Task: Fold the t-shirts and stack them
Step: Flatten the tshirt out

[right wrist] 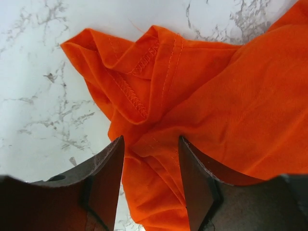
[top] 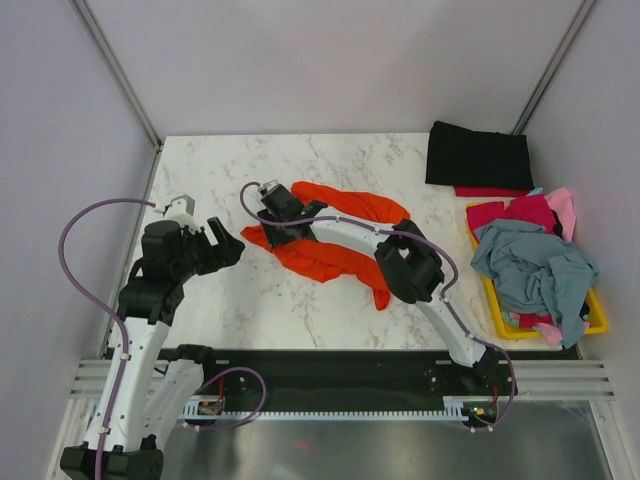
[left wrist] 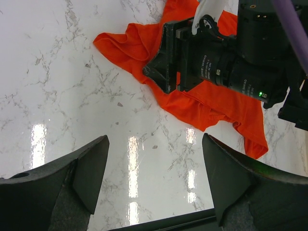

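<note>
**Position of goods.** The orange t-shirt (top: 330,258) lies crumpled and unfolded at the middle of the surface (top: 250,310). It is well apart from the folded black t-shirt (top: 480,155) at the far right corner, which rests on a red garment (top: 490,191). Other laundry, a grey-blue shirt (top: 530,265) and a pink shirt (top: 563,205) included, is heaped in the yellow bin (top: 598,320) at the right edge.

**Right hand** (right wrist: 150,144): set low over the left end of the orange t-shirt, fingers part-way apart and astride a hemmed fold. Cloth lies in the gap, but nothing appears clamped.

**Left hand** (left wrist: 155,139): wide open and empty, above bare surface toward the left edge. It is near the shirt without touching it.

**Risks noted.**
- The fold under the right hand is several layers thick. A pinch there may take more than one layer, so the shirt would rise as a bunch instead of opening out.
- A shallow bite on the hem alone could slip.
- The right arm (top: 410,265) reaches across the garment. Drawing it back could drag or snag the cloth.
- With only one hand on it, the shirt would likely twist.

**Not determinable.**
- Which fold is sleeve, collar or bottom hem.
- The cloth beneath the right arm.
- Contact at the finger pads.
- How many shirts the bin holds.
</note>
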Tool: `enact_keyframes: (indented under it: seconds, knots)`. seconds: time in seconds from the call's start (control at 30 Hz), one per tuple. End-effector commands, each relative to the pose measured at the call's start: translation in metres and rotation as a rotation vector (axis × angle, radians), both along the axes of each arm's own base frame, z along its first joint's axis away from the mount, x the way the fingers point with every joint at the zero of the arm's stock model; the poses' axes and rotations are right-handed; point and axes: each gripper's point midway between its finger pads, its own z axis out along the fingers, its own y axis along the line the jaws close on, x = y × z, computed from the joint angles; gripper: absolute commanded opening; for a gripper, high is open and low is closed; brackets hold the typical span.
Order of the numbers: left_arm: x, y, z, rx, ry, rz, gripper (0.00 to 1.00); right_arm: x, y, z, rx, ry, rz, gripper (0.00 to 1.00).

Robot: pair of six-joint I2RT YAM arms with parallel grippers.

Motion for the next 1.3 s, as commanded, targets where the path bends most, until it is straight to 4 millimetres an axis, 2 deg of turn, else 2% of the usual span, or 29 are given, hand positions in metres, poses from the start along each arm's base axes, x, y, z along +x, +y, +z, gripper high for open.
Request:
enact_keyframes:
  seconds: [0.0, 0.13, 0.17, 0.23, 0.37, 0.6, 0.7, 0.73, 0.77, 0.8, 0.83, 0.9, 0.93, 0.97, 1.0, 1.03, 1.07, 1.1, 1.13, 1.2, 1.23, 1.27]
  knots:
    - [0.002, -0.003, 0.008, -0.006, -0.032, -0.014, 0.86, 0.009, 0.005, 0.011, -0.006, -0.049, -0.009, 0.55]
    - [0.002, -0.003, 0.008, -0.006, -0.035, -0.014, 0.86, 0.011, 0.003, 0.007, -0.018, -0.052, -0.018, 0.52]
    - [0.002, -0.003, 0.009, -0.008, -0.036, -0.013, 0.86, 0.011, 0.002, 0.007, -0.020, -0.055, -0.021, 0.46]
    - [0.002, -0.003, 0.008, -0.008, -0.034, -0.013, 0.86, 0.013, 0.000, 0.009, -0.025, -0.066, -0.036, 0.41]
    - [0.002, -0.003, 0.008, -0.009, -0.034, -0.014, 0.86, 0.018, 0.001, 0.022, -0.011, -0.095, -0.049, 0.34]
    - [0.002, -0.002, 0.008, -0.008, -0.037, -0.009, 0.85, 0.031, -0.007, 0.030, -0.030, -0.134, -0.066, 0.22]
    - [0.002, -0.002, 0.007, -0.006, -0.031, -0.008, 0.85, 0.035, -0.009, 0.043, -0.004, -0.139, -0.069, 0.20]
    - [0.002, -0.002, 0.007, -0.006, -0.033, -0.008, 0.85, 0.035, -0.009, 0.046, -0.001, -0.141, -0.064, 0.17]
    - [0.002, -0.002, 0.007, -0.005, -0.031, -0.005, 0.85, 0.038, -0.012, 0.052, 0.008, -0.145, -0.068, 0.06]
    - [0.002, -0.001, 0.007, -0.003, -0.033, -0.003, 0.85, 0.039, -0.013, 0.059, 0.016, -0.150, -0.068, 0.00]
    - [0.002, -0.001, 0.007, -0.002, -0.033, 0.000, 0.85, 0.042, -0.018, 0.075, 0.029, -0.170, -0.075, 0.00]
    - [0.002, 0.000, 0.006, 0.002, -0.031, 0.003, 0.85, 0.049, -0.035, 0.089, 0.035, -0.182, -0.100, 0.00]
    - [0.003, 0.000, 0.007, 0.002, -0.032, 0.003, 0.85, 0.051, -0.051, 0.117, 0.045, -0.220, -0.119, 0.00]
    - [0.002, 0.000, 0.006, 0.002, -0.032, 0.001, 0.85, 0.056, -0.066, 0.133, 0.031, -0.258, -0.146, 0.00]
    - [0.002, 0.000, 0.007, 0.004, -0.033, 0.000, 0.85, 0.061, -0.087, 0.150, 0.001, -0.304, -0.189, 0.00]
    - [0.002, 0.000, 0.007, 0.004, -0.034, 0.000, 0.85, 0.061, -0.128, 0.187, -0.083, -0.417, -0.281, 0.00]
    - [0.002, 0.000, 0.007, 0.005, -0.035, -0.001, 0.85, 0.059, -0.150, 0.206, -0.115, -0.467, -0.330, 0.00]
    - [0.002, 0.000, 0.007, 0.006, -0.035, -0.001, 0.85, 0.054, -0.169, 0.221, -0.142, -0.505, -0.370, 0.00]
    - [0.003, 0.001, 0.005, 0.009, -0.028, 0.001, 0.85, 0.042, -0.204, 0.246, -0.166, -0.558, -0.442, 0.00]
    - [0.007, 0.000, 0.002, 0.012, -0.015, -0.004, 0.85, 0.032, -0.237, 0.262, -0.167, -0.587, -0.487, 0.00]
    - [0.010, 0.000, 0.000, 0.012, -0.005, -0.002, 0.85, 0.019, -0.255, 0.285, -0.121, -0.619, -0.510, 0.00]
    - [0.013, 0.001, -0.002, 0.013, 0.006, 0.007, 0.85, 0.015, -0.273, 0.270, -0.158, -0.600, -0.527, 0.00]
